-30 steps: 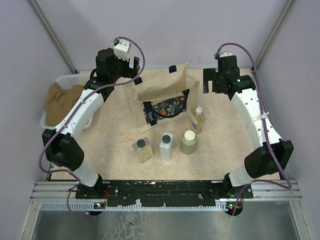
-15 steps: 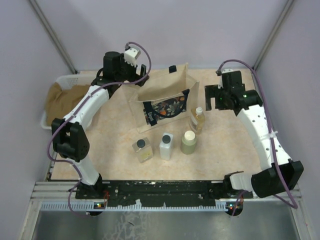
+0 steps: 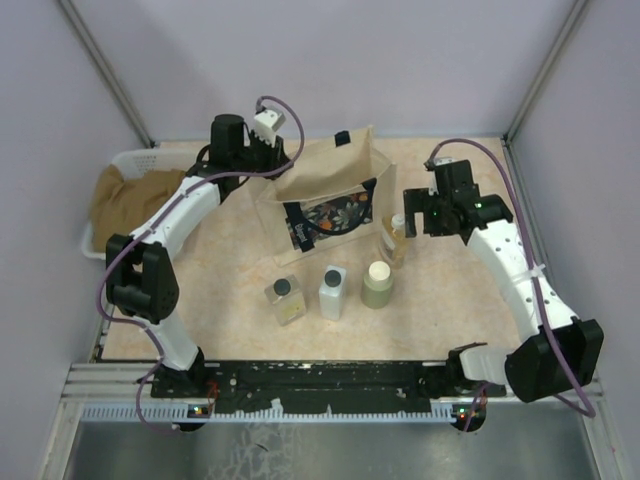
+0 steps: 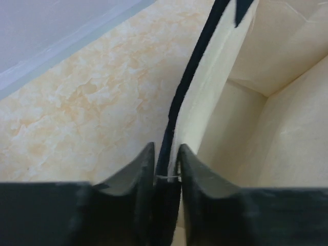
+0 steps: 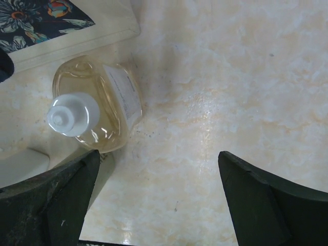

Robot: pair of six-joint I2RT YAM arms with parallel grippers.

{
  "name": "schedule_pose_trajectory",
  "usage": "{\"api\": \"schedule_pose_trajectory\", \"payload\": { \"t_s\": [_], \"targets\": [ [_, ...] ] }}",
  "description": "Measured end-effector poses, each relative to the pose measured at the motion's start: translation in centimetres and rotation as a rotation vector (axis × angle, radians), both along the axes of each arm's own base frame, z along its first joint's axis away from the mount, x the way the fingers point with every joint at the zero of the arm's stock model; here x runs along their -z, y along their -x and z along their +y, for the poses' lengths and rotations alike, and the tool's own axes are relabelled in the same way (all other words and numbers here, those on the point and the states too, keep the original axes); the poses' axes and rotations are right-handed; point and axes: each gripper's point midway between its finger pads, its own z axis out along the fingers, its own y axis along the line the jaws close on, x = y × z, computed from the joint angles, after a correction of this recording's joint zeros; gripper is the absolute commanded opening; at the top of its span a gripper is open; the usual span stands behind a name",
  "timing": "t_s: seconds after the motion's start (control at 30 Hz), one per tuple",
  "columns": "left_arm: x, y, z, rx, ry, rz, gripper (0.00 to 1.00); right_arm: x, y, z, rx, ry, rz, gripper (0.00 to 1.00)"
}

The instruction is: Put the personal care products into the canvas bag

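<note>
pale marbled counter (image 3: pixel 200 280) under lilac walls carries everything. the left tool (image 4: pixel 166 164) is pressed onto the canvas bag (image 3: pixel 330 185), pinching its rim where the dark handle strip runs. i judge that this thin fold could slip out, letting the mouth sag shut or the bag tip. the right tool (image 5: pixel 159 156) is spread wide and empty above the amber bottle (image 5: pixel 97 113), which stands upright just beside the bag's printed side, nearer one finger than centred in the gap. closing from there would likely clip it and knock it against the bag or the nearby olive-green bottle (image 3: pixel 377 284). the white bottle (image 3: pixel 332 292) and clear square bottle (image 3: pixel 285 300) stand on the counter in front of the bag.
</note>
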Motion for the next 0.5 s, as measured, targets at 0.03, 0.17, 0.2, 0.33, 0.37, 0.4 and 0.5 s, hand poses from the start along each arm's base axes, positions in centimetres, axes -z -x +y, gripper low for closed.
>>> {"api": "schedule_pose_trajectory", "payload": {
  "t_s": [0.03,0.17,0.2,0.33,0.37,0.4,0.5],
  "targets": [
    [-0.1,0.0,0.0,-0.003,0.008,0.002,0.07,-0.1,-0.2,0.2,0.000,-0.007,-0.009,0.99],
    [-0.3,-0.1,-0.2,-0.005,0.020,-0.002,0.02,-0.8,-1.0,1.1,-0.007,-0.037,-0.055,0.99],
    [-0.4,-0.1,-0.2,-0.006,0.022,-0.001,0.02,-0.9,-1.2,1.3,-0.011,-0.043,-0.064,0.99],
    [-0.5,-0.3,0.1,-0.027,0.021,-0.003,0.03,-0.9,-1.6,2.4,-0.034,-0.065,-0.096,0.99],
    [-0.6,-0.3,0.2,-0.033,0.019,-0.002,0.03,-0.6,-1.6,2.7,-0.043,-0.071,-0.096,0.99],
    [-0.7,-0.4,0.3,-0.040,0.016,-0.005,0.03,-0.3,-1.5,3.1,-0.054,-0.075,-0.096,0.99],
    [-1.0,-0.8,0.7,-0.064,0.002,-0.016,0.03,0.7,-1.2,4.1,-0.084,-0.082,-0.085,0.99]
  ]
}}
